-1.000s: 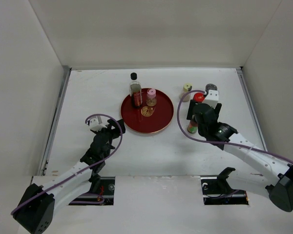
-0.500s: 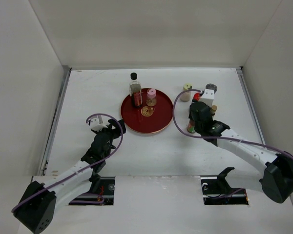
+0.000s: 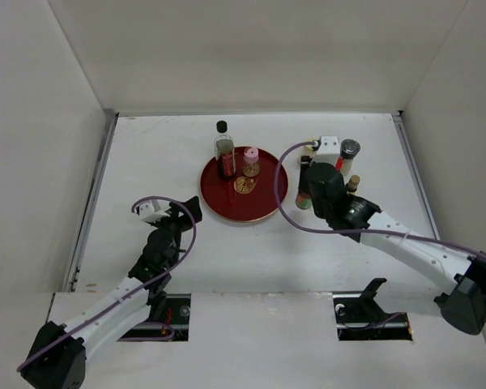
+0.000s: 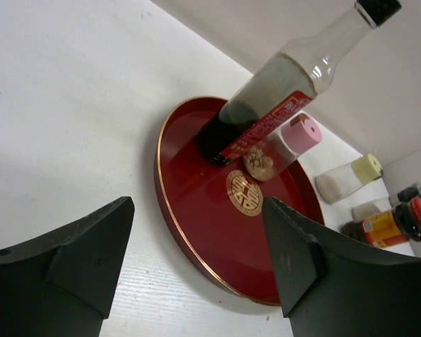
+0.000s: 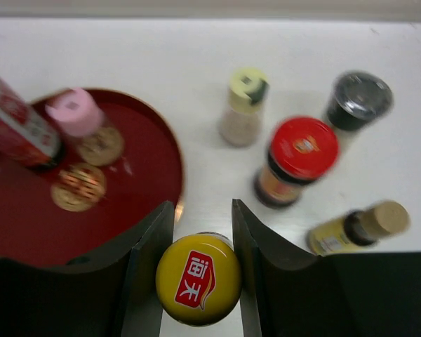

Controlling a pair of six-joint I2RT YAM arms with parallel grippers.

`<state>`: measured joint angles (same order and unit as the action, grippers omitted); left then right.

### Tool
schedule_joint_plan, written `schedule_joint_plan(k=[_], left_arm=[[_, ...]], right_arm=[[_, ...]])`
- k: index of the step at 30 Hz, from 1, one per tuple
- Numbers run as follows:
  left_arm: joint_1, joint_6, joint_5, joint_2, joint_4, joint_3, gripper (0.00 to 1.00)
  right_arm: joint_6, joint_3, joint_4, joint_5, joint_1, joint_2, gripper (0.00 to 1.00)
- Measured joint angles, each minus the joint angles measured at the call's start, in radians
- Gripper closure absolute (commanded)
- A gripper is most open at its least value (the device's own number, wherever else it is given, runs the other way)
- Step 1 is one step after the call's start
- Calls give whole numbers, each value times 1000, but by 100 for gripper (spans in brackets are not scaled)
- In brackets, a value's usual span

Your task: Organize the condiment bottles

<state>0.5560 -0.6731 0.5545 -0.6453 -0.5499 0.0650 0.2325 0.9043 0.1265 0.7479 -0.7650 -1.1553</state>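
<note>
The red tray [image 3: 259, 207] holds two upright bottles: the tall clear glass bottle [image 3: 224, 152] at its 11 o'clock and the pink-capped bottle [image 3: 250, 162] at 12. The right claw [image 5: 202, 208] clamps the yellow-capped jar [image 5: 198, 278], its long axis vertical and cap up, just off the tray's 3 o'clock rim. The left claw [image 4: 196, 210] gapes empty over the desk [image 3: 146, 162] at 8 o'clock.

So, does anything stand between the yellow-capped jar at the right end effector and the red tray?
Nothing visible does. The yellow-capped jar sits between the fingers of the right end effector, with only table up to the red tray; the pink-capped bottle stands farther in.
</note>
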Motion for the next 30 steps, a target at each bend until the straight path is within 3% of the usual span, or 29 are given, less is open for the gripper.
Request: schedule_joint_plan(k=[6,16,26,28,30], left_arm=[[-7,-6,44,17,12,-3,25],[-57,-68,105,147,97,-12,11],[-85,-113,119,109,130,-13,10],[-85,-117,115,105,133,-13,10],[-85,-119,114,106,135,-13,10]], right_arm=[[-23,255,-96,-58,-100,-239,68],[-46,562,-162,-180,-183,-683,68],[-58,657,-165,-215,-200,-820,67],[-58,657,-165,-215,-201,-820,61],[-57,656,-166,-214,-201,-820,48]])
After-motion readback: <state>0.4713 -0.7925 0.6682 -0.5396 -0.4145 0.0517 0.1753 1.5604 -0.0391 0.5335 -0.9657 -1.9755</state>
